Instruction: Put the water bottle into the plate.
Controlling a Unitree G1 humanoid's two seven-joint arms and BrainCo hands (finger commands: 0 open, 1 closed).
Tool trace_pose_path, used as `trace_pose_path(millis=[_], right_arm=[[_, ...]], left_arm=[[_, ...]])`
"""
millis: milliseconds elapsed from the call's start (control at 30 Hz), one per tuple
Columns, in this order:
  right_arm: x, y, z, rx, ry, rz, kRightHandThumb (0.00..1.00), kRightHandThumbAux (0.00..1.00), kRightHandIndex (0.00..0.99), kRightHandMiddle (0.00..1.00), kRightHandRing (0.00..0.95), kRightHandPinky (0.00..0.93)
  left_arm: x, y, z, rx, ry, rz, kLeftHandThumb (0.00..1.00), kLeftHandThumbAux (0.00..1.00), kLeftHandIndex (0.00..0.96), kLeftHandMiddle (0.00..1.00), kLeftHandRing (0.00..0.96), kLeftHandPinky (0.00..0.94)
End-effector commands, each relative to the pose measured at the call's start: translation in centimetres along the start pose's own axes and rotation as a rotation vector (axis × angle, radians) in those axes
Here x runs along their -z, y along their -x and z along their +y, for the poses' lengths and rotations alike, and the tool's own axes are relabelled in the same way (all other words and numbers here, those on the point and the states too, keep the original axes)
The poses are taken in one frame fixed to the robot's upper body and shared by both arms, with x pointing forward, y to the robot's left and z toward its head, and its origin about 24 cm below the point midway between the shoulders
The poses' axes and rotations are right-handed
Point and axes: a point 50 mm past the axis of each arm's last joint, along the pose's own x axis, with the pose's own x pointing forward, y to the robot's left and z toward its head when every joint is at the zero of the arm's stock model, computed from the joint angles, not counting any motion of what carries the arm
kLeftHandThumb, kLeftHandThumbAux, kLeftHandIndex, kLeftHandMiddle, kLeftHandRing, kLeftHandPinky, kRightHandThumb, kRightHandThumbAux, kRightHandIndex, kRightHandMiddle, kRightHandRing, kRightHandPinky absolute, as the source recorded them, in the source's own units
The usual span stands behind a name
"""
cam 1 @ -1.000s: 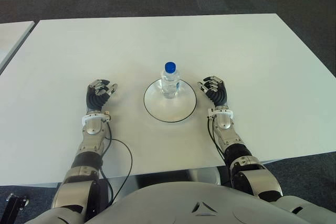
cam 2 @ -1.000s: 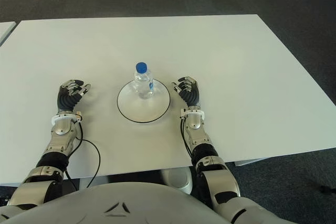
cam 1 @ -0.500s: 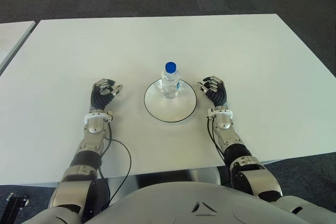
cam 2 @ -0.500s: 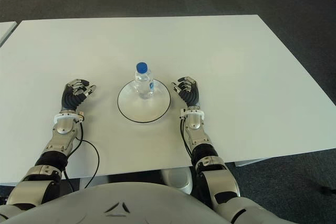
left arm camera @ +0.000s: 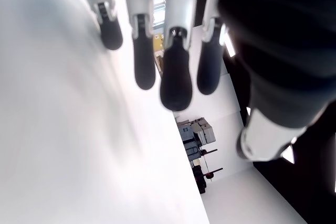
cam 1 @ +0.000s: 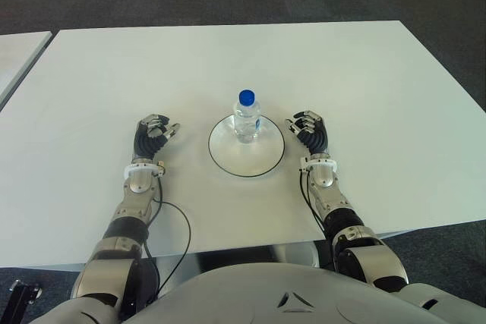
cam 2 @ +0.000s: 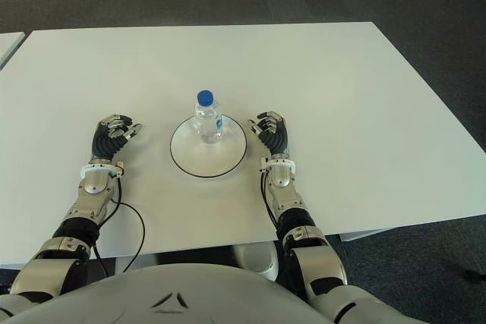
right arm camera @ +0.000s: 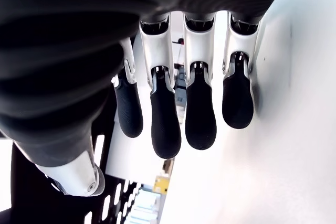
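Left eye view: water bottle (cam 1: pixel 246 116) stands upright in the white plate (cam 1: pixel 228 158). My left hand (cam 1: pixel 153 136) and right hand (cam 1: pixel 310 131) flank it, fingers relaxed, empty. Placement looks complete; only withdrawal remains.

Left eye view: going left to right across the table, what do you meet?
Left hand → plate, with the bottle standing on it → right hand.
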Motion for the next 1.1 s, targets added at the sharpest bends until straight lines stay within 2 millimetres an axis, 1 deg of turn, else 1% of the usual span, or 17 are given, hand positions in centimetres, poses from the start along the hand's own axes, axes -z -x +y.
trace_pose_path(millis=[33,300,500,1100], right_arm=[[0.46,0.33,0.14,-0.008,0.003,0.028,0.707,0.729,0.434,0.636,0.644,0.654],[0.48,0.33,0.15,-0.011,0.002,0.028,0.707,0.729,0.434,0.636,0.646,0.655],[0.49,0.34,0.15,-0.013,0.0,0.027,0.707,0.729,0.434,0.635,0.645,0.642],[0.52,0.33,0.16,-0.012,-0.006,0.03,0.707,0.729,0.434,0.64,0.648,0.651]], left_arm=[[2.03,2.37,-4.04,0.156,-0.002,0.124,0.712,0.715,0.438,0.718,0.717,0.7],[1.98,2.48,-4.06,0.163,-0.016,0.117,0.71,0.716,0.438,0.731,0.726,0.706],[1.92,2.54,-4.22,0.167,-0.024,0.12,0.709,0.716,0.438,0.73,0.724,0.703],[1.78,2.61,-4.55,0.152,-0.02,0.124,0.706,0.717,0.438,0.718,0.715,0.697]])
